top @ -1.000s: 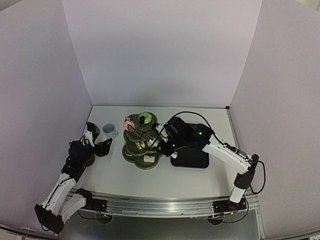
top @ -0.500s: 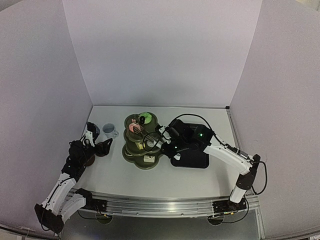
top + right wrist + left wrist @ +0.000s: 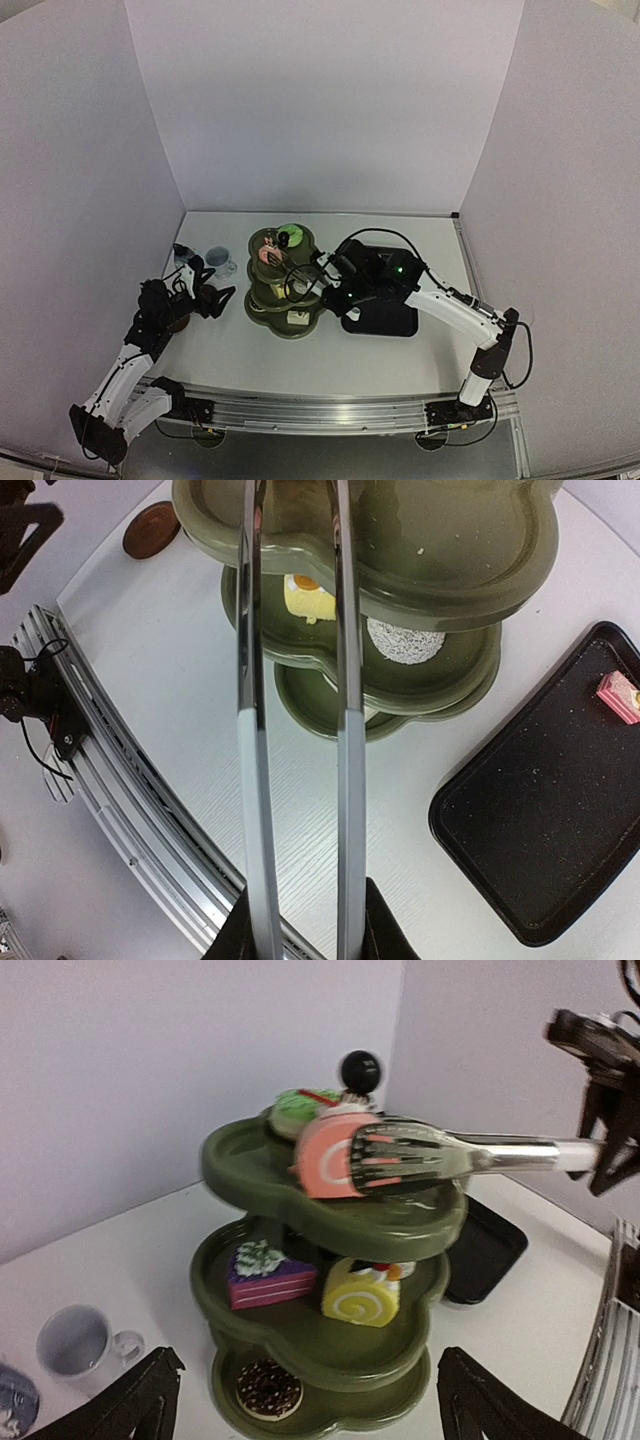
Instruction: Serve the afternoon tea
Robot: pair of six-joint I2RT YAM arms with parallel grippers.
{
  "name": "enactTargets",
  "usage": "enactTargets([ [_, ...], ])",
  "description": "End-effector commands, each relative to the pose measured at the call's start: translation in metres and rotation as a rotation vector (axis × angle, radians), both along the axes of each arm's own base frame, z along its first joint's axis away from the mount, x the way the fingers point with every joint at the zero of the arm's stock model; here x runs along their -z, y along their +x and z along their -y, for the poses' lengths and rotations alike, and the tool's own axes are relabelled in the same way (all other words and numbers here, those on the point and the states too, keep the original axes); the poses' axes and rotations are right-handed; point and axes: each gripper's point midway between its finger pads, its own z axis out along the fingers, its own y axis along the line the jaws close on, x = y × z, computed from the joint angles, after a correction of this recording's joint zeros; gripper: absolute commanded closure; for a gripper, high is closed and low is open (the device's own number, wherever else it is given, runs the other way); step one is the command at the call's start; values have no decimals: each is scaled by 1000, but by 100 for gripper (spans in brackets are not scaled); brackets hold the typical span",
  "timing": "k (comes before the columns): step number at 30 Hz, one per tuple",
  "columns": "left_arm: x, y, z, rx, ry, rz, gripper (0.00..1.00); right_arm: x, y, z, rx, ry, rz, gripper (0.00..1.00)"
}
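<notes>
Our right jaws are clenched on the handles of the tongs [image 3: 450,1153], whose tips pinch the pink roll cake [image 3: 325,1155] on the top tier of the green stand [image 3: 385,1232]. The cake looks soft and light. We judge that a gentle squeeze across its middle is best, since more would crush it. The stand's black knob [image 3: 360,1068] and a green cake [image 3: 295,1108] crowd in just behind. Our left jaws hang released near the cup [image 3: 78,1340]. The tray [image 3: 490,1250] lies on the worktop [image 3: 120,1260] beside the stand.
</notes>
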Motion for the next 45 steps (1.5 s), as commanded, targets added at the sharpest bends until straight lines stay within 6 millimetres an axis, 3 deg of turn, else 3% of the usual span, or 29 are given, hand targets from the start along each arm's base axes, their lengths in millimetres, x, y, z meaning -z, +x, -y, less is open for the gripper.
enactTargets([
  [1,-29,-51,37,378,85,319,10,-15,7,-2,30,31,31,94],
  [6,-26,-47,47,477,346,596,7,-10,10,-3,47,22,24,91],
  [11,-32,-41,65,571,497,808,6,-9,11,-4,51,16,24,89],
  [15,-45,-43,87,644,535,942,7,-10,12,-8,44,20,26,87],
  [23,-40,-39,140,751,630,1231,16,-9,16,-14,42,22,23,86],
  [27,-29,-37,161,776,664,1285,23,-10,16,-14,46,26,24,87],
  [31,-33,-33,174,743,659,1333,27,-12,16,-13,49,29,27,87],
  [39,-45,-13,192,644,662,1352,31,-10,16,-13,43,22,28,87],
  [45,-36,5,199,625,716,1315,42,-8,16,-16,35,21,23,86],
])
